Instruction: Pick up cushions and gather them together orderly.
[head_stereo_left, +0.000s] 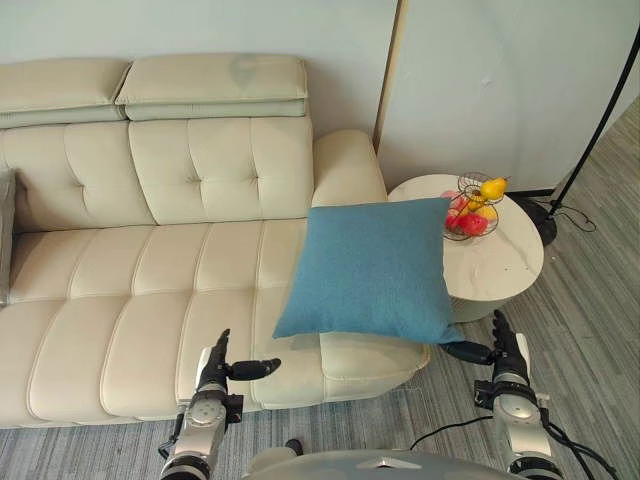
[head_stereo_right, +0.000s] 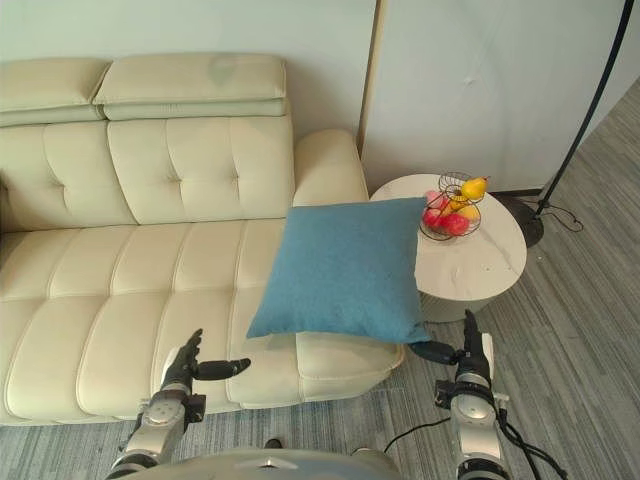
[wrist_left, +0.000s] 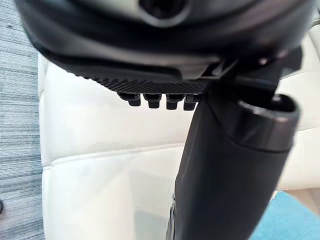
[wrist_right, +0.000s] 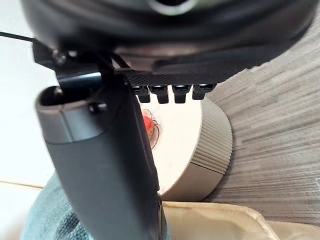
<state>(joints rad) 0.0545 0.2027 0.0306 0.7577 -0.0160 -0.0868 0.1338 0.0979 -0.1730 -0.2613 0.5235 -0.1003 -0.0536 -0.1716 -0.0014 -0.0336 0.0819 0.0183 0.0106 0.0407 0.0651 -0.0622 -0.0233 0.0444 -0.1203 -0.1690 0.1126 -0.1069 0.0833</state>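
Observation:
A blue square cushion lies tilted on the right end of the cream sofa, leaning over the sofa's armrest. My left hand hovers open at the sofa's front edge, left of the cushion, thumb pointing toward it. My right hand stands open just right of the cushion's lower right corner, with its thumb close to that corner. A strip of a grey cushion shows at the sofa's far left. In the left wrist view a corner of the blue cushion appears past the thumb.
A round white side table stands right of the sofa, carrying a wire basket of fruit. A black floor lamp with its base and cord stands further right. Grey carpet covers the floor.

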